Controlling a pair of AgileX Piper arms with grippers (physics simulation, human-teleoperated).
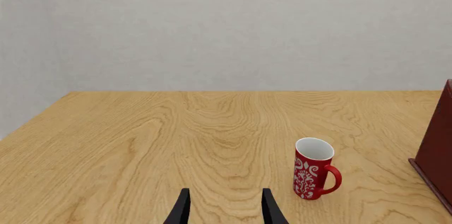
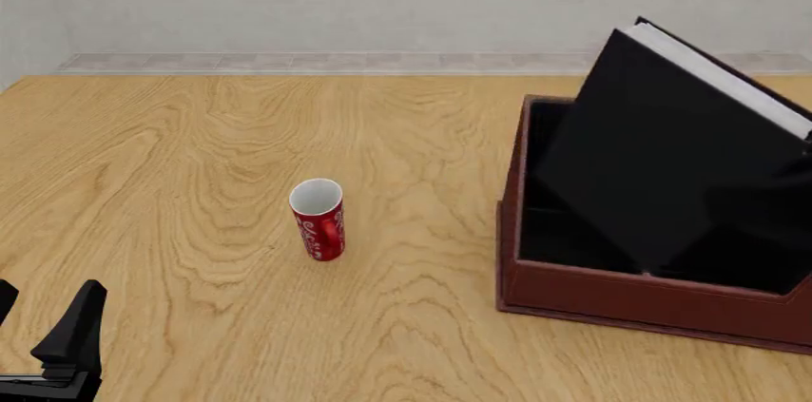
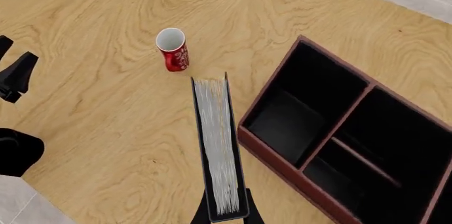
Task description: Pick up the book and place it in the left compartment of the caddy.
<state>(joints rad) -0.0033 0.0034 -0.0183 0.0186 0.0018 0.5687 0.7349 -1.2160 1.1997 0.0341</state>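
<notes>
The black book [image 2: 660, 155] with white page edges hangs tilted in the air over the dark red-brown caddy [image 2: 634, 296], its lower corner low over the black interior. In the right wrist view my right gripper [image 3: 226, 216] is shut on the book [image 3: 217, 144] at its near end. The caddy [image 3: 282, 164] lies beside it there, with the long left compartment [image 3: 304, 102] open and empty. The right gripper itself is out of the front view. My left gripper [image 2: 41, 328] is open and empty at the table's near left; it also shows in the left wrist view [image 1: 226, 211].
A red mug with a white pattern [image 2: 318, 220] stands upright on the wooden table left of the caddy, also in the left wrist view [image 1: 313, 168] and the right wrist view [image 3: 172, 49]. The caddy's outer wall [image 1: 434, 152] shows at the edge of the left wrist view.
</notes>
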